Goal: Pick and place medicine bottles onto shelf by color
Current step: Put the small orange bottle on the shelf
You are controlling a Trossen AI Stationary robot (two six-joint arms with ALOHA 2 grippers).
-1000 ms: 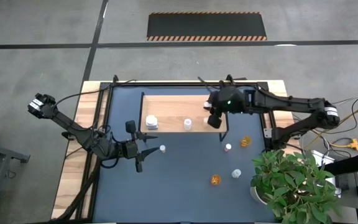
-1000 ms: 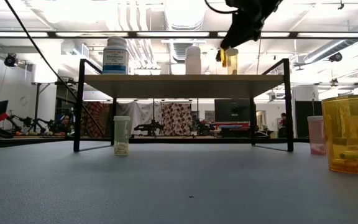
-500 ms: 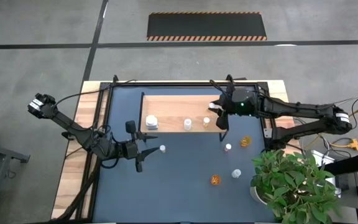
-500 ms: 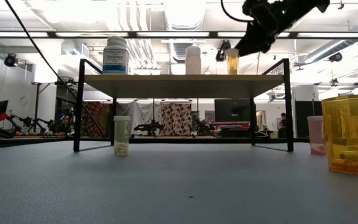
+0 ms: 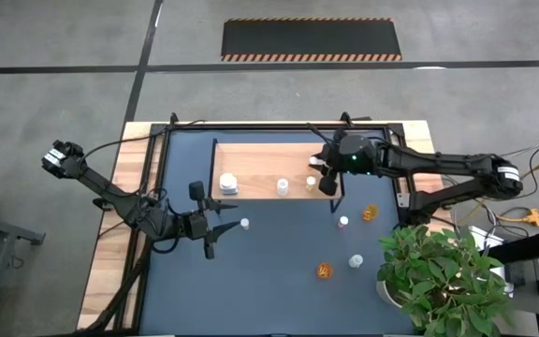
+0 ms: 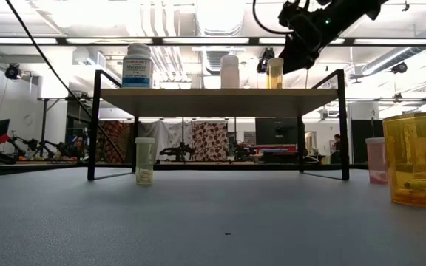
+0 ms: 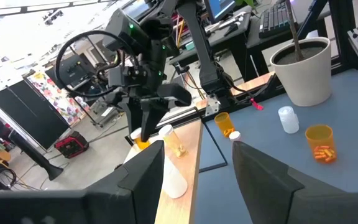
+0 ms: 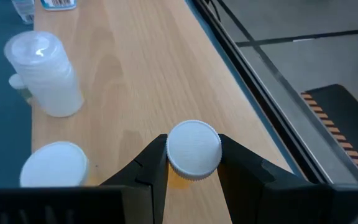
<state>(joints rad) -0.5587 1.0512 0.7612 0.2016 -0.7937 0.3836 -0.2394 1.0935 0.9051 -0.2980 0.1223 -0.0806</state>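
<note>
The light-wood shelf (image 5: 260,159) holds two white bottles (image 5: 227,183) (image 5: 283,186) and an amber bottle with a pale cap (image 5: 311,183), all upright. In the low view the amber bottle (image 6: 275,72) stands on the shelf board (image 6: 213,92). My right gripper (image 8: 193,163) holds a second amber bottle by its cap over the shelf's right end. My left gripper (image 5: 215,229) is open and empty over the blue tabletop, near a small white bottle (image 5: 244,224). My right gripper's fingers (image 8: 157,163) come slanting down from the table's right side and stand close on either side of the second amber bottle's pale cap (image 8: 194,149). The bottle is held in my right gripper.
Loose bottles stand on the tabletop right of centre: a white one (image 5: 343,222), an amber one (image 5: 371,213), another amber one (image 5: 324,271) and a white one (image 5: 355,261). A potted plant (image 5: 447,281) fills the near right corner. One bottle (image 6: 145,160) shows beneath the shelf.
My right gripper has come down a little, still holding the second amber bottle. The other amber bottle has stayed upright on the shelf.
</note>
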